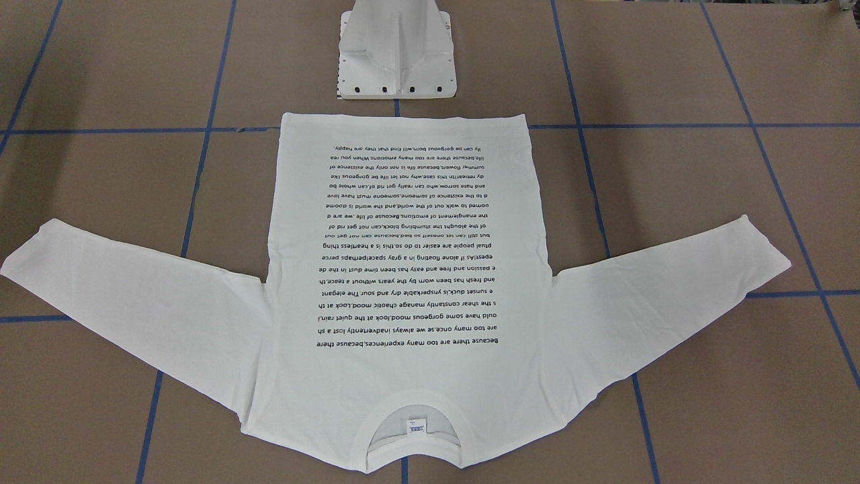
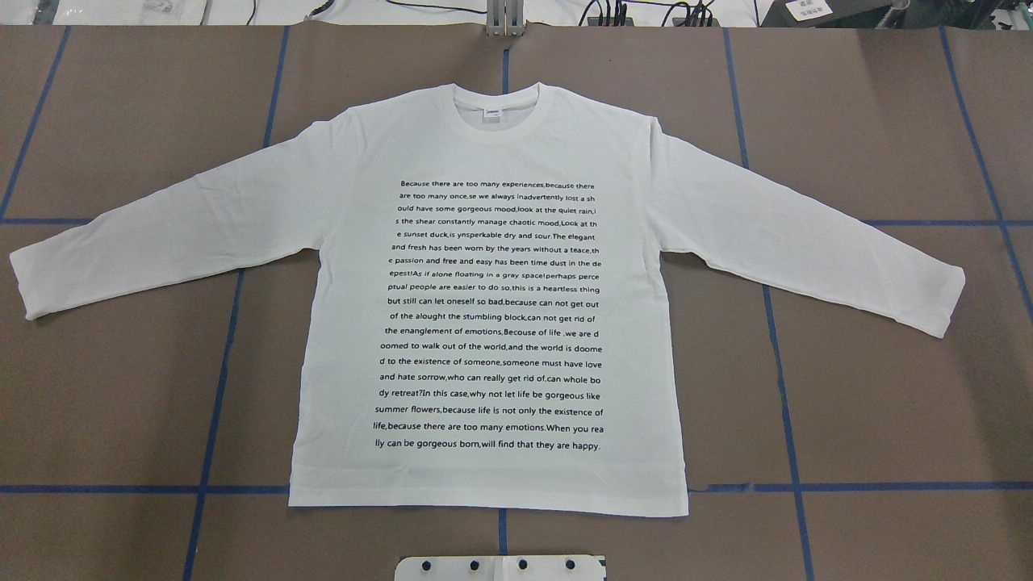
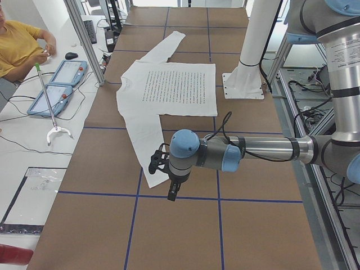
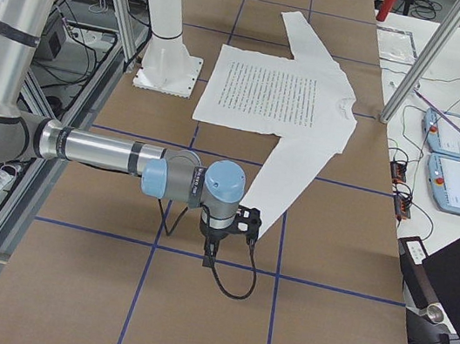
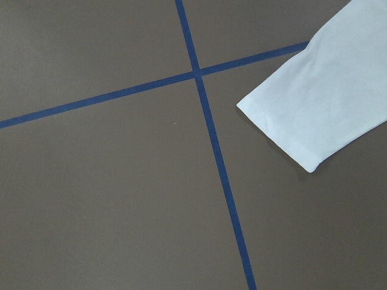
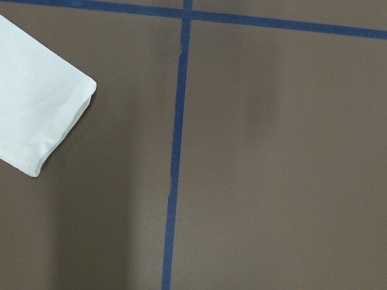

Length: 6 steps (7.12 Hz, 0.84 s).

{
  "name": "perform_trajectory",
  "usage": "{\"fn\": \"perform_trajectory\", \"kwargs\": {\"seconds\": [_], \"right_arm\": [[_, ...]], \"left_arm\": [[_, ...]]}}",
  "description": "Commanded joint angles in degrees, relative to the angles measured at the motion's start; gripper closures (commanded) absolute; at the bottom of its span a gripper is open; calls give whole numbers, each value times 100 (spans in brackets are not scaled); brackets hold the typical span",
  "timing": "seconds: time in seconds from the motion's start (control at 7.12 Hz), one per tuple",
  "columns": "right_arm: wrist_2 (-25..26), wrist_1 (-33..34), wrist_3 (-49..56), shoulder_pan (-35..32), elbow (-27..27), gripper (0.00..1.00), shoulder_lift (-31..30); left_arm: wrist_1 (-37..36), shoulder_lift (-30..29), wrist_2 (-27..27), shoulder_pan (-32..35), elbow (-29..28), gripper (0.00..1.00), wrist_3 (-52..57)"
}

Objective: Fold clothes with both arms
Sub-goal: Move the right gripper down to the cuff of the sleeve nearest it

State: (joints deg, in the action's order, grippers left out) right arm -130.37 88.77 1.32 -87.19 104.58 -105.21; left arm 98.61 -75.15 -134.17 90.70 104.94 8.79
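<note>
Brown cardboard worktop (image 2: 888,403), gridded with blue tape lines (image 5: 211,145), fills most of what both wrist cameras send me. Under my left gripper (image 3: 170,193) I see a tape crossing. Just to one side lies the left-side cuff (image 5: 290,121) of the white long-sleeved cotton T-shirt (image 2: 492,323), flat on the cardboard. The gripper hangs above the worktop near that sleeve end, at the tip of the grey-and-silver left arm (image 3: 264,151), which reaches out level. It shows only in the side view, so I cannot tell whether its fingers are apart or together.

The right gripper (image 4: 209,255) mirrors this. It points down from the grey-and-silver right arm (image 4: 101,150), above the cardboard, with the right-side cuff (image 6: 42,121) just off to one side of it and a tape line running beneath. Here too only a side view catches it, so I cannot tell whether it is open or closed.

Between the two grippers, further in from each, the shirt lies spread flat with both sleeves stretched outward and angled slightly back toward the robot. The black block of printed text (image 2: 492,315) faces up. Its ribbed collar (image 2: 452,101), with a small label (image 2: 492,114) inside, sits on the side away from the robot, and its hem is nearest the white metal pedestal (image 1: 396,60), close to it but not touching.

Beyond the left gripper, past the worktop's far edge, two blue-edged handheld tablets (image 3: 62,79) lie on a white side table (image 3: 22,163). A person in a yellow top (image 3: 17,45) sits there.
</note>
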Motion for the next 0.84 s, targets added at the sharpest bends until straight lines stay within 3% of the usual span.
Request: {"fn": "perform_trajectory", "kwargs": {"seconds": [0.0, 0.42, 0.7], "right_arm": [[12, 0, 0, 0, 166, 0, 0], [21, -113, -9, 0, 780, 0, 35], [90, -1259, -18, 0, 688, 0, 350]], "left_arm": [[18, 0, -22, 0, 104, 0, 9], [340, 9, -13, 0, 421, 0, -17], [1095, 26, 13, 26, 597, 0, -18]]}}
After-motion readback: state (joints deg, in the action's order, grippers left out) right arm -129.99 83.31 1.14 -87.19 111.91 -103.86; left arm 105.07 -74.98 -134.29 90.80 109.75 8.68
